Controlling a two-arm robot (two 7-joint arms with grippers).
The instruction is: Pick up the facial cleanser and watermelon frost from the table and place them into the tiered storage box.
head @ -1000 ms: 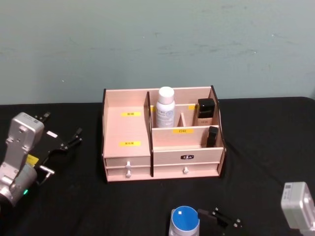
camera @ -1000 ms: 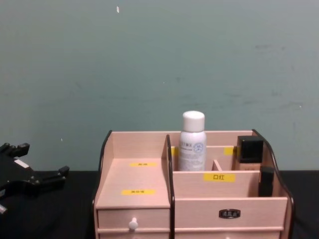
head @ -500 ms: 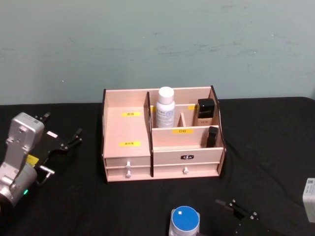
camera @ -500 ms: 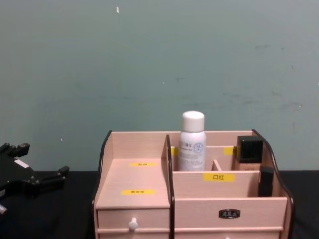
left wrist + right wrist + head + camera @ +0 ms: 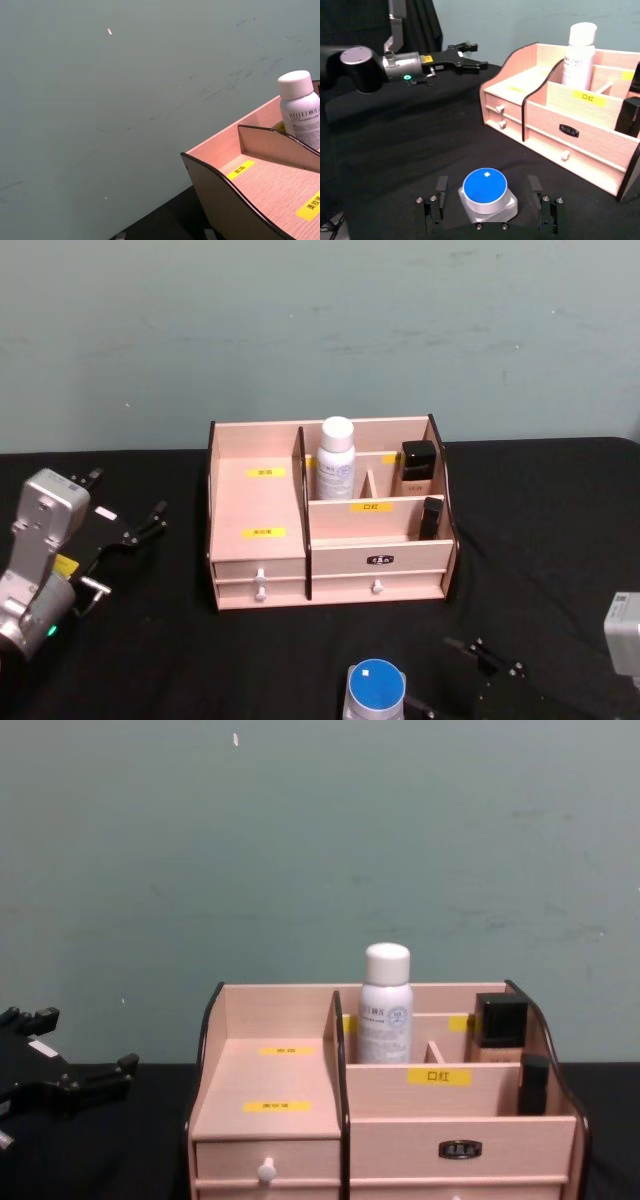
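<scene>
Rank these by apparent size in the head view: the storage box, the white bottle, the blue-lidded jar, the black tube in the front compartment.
1. tiered storage box
2. white bottle and blue-lidded jar: alike; the jar is nearer and cut by the edge, so unranked
3. black tube

Apparently a robotics lab: black-draped bench (image 5: pixel 150 640) set against a bare, scuffed grey-green wall (image 5: pixel 300 330), with a silver-and-black robot arm (image 5: pixel 40 540) reaching over the cloth.

A black tabletop (image 5: pixel 150 640) meets a scuffed teal wall (image 5: pixel 320 330). A black-capped bottle (image 5: pixel 418 466) stands just behind a slimmer black tube (image 5: pixel 431 518), both upright.
</scene>
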